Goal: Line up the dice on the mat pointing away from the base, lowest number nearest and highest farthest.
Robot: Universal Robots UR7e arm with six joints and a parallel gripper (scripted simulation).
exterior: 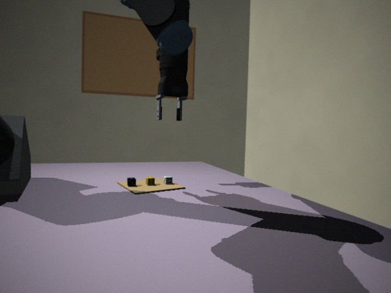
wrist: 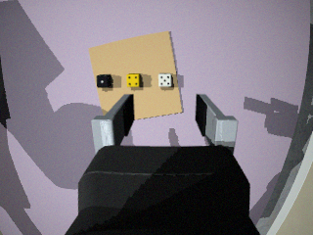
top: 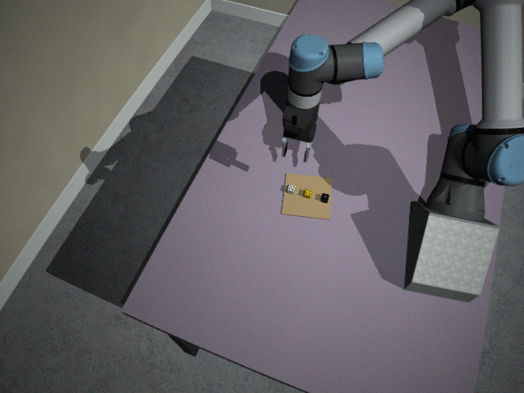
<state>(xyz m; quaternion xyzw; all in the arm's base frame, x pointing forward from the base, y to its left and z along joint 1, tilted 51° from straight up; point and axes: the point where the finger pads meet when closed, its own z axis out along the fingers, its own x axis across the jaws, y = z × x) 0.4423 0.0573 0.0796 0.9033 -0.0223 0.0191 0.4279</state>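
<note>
A tan mat point(top: 304, 209) point(exterior: 157, 188) point(wrist: 151, 108) lies flat on the purple table point(top: 262, 274). Three dice stand on it in a row: a black die point(top: 324, 197) point(exterior: 131, 181) point(wrist: 105, 81) nearest the robot's base, a yellow die point(top: 308, 193) point(exterior: 149, 180) point(wrist: 133, 80) in the middle, and a white die point(top: 291, 188) point(exterior: 168, 179) point(wrist: 166, 80) farthest from the base. My gripper point(top: 295, 155) point(exterior: 168, 118) point(wrist: 164, 107) is open and empty. It hangs high above the table, up and away from the dice.
The robot's base stands on a grey stone-like block point(top: 453, 255) at the table's right side. An orange board point(exterior: 116, 53) hangs on the back wall. The table's left edge point(top: 186, 203) drops to the floor.
</note>
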